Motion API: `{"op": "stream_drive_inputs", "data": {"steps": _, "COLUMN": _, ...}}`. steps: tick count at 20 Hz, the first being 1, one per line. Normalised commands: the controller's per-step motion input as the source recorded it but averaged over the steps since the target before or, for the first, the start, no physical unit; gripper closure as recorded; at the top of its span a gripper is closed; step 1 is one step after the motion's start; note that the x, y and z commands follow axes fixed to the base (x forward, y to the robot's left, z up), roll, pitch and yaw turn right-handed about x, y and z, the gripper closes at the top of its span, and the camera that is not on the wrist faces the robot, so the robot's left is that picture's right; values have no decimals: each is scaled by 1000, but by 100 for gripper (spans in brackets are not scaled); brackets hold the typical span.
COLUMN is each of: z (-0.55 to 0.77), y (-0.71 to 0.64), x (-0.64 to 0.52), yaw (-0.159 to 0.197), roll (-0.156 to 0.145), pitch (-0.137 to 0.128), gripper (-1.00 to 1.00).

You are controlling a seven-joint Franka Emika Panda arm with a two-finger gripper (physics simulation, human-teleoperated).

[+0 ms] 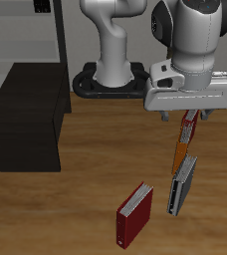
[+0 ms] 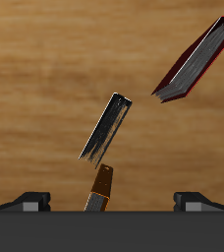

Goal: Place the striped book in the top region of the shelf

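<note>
Striped book (image 1: 181, 185): stands on edge on the worktop (image 1: 86, 204), lower right of the exterior frame, leaning a little; thin, dark grey edge showing. In the wrist view (image 2: 108, 128) it reads as a narrow slanted slab, stripes faint along the cover.
Orange book (image 1: 185, 144): upright just behind the striped one, directly under the gripper; whether the two touch, cannot tell.
Dark red book (image 1: 135, 214): on edge nearer the lower centre, apart from the striped book.
Shelf (image 1: 26, 125): large matte black box at left of the exterior frame, well apart from the books; its top face looks bare.
Pale grey rack (image 1: 26, 35): upper left, behind the shelf.
Gripper (image 1: 192, 113): hangs above the orange book, upper right of the exterior frame. Fingers: appear spread wide in the wrist view, both tips seen far apart; nothing held.
Stage: judged as approach, book not yet grasped.
Handling: likely light and stiff, smooth cover, may slip or tip if nudged sideways.
Where to grip: across the thin thickness at the upper edge, near mid-length, so it hangs without swinging.
Risk: the orange book close behind leaves little room; a finger could knock it.
</note>
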Motion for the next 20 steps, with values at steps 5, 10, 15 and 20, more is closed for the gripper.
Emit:
{"op": "stream_drive_inputs", "data": {"steps": 5, "z": -363, "y": 136, "x": 221, "yaw": -16, "roll": 21, "pitch": 28, "gripper": -100}}
{"op": "stream_drive_inputs", "data": {"steps": 10, "z": -229, "y": 94, "x": 78, "yaw": -30, "roll": 26, "pitch": -39, "gripper": -100}}
{"op": "stream_drive_inputs", "data": {"steps": 15, "z": -314, "y": -7, "x": 102, "yaw": -35, "roll": 8, "pitch": -3, "gripper": -100}}
{"op": "stream_drive_inputs", "data": {"steps": 20, "z": -243, "y": -92, "x": 57, "yaw": -42, "roll": -16, "pitch": -12, "gripper": -100}}
